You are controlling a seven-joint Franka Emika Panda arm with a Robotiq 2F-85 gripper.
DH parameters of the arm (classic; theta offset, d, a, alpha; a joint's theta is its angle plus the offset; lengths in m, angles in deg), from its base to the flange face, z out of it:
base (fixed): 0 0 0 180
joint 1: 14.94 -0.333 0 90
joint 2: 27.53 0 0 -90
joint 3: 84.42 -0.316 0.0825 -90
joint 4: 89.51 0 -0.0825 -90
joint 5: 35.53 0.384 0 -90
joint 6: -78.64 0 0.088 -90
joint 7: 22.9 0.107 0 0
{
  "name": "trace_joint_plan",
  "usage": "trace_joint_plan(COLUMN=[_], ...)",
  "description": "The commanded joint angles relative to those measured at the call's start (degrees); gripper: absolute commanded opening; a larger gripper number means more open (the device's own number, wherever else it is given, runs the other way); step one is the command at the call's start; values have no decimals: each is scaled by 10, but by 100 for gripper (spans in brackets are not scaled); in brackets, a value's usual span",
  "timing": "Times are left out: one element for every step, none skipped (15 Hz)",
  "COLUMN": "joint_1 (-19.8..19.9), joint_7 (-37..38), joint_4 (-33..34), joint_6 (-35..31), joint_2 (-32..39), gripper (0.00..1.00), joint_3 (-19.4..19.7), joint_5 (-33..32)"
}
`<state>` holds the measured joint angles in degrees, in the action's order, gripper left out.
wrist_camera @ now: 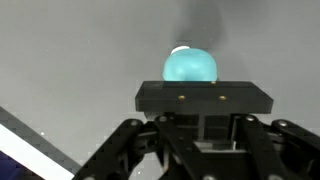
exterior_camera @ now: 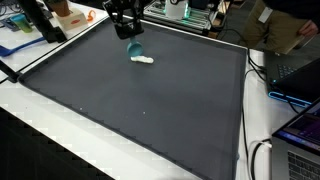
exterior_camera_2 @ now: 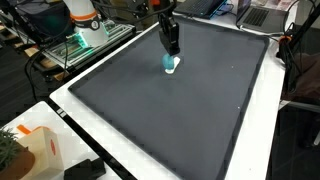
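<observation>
A round teal object (exterior_camera: 135, 48) is held in my gripper above the dark mat (exterior_camera: 150, 115) near its far edge, with a small white piece (exterior_camera: 146, 60) lying below it. My gripper (exterior_camera: 129, 36) points straight down over the teal object and looks shut on its top. Both exterior views show this; from the opposite side the gripper (exterior_camera_2: 171, 50) stands directly above the teal object (exterior_camera_2: 169, 64). In the wrist view the teal object (wrist_camera: 190, 66) bulges out just beyond the black gripper (wrist_camera: 204, 96), with a sliver of the white piece (wrist_camera: 180, 48) behind it. The fingertips themselves are hidden.
The mat (exterior_camera_2: 190, 120) covers most of a white table. Laptops (exterior_camera: 300, 125) and cables sit along one side, and a person (exterior_camera: 280, 25) stands behind it. An orange item (exterior_camera: 70, 15) and clutter lie past the far corner. A cardboard box (exterior_camera_2: 40, 150) sits at one table corner.
</observation>
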<state>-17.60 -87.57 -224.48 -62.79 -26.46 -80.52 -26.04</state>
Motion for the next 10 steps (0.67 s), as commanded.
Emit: trace_joint_plan(joint_1=[17,20,25,29,33,37,40,42,44,45], joint_7=[9,9,12,19,23,30,43,57,58,57], joint_4=[30,42,54,67,78,88,101,107,96,79], joint_6=[40,54,61,67,75,87,109,127,140,139], joint_2=[62,75,91,108,118,122,123,108,66,32], gripper=[23,23,23,23,23,23,23,23,23,23], joint_3=[-14,-15,-14,-13,-13,-14,-15,-16,-20,-23], joint_5=[-17,-16,-16,-20,-19,-20,-20,-14,-1,7])
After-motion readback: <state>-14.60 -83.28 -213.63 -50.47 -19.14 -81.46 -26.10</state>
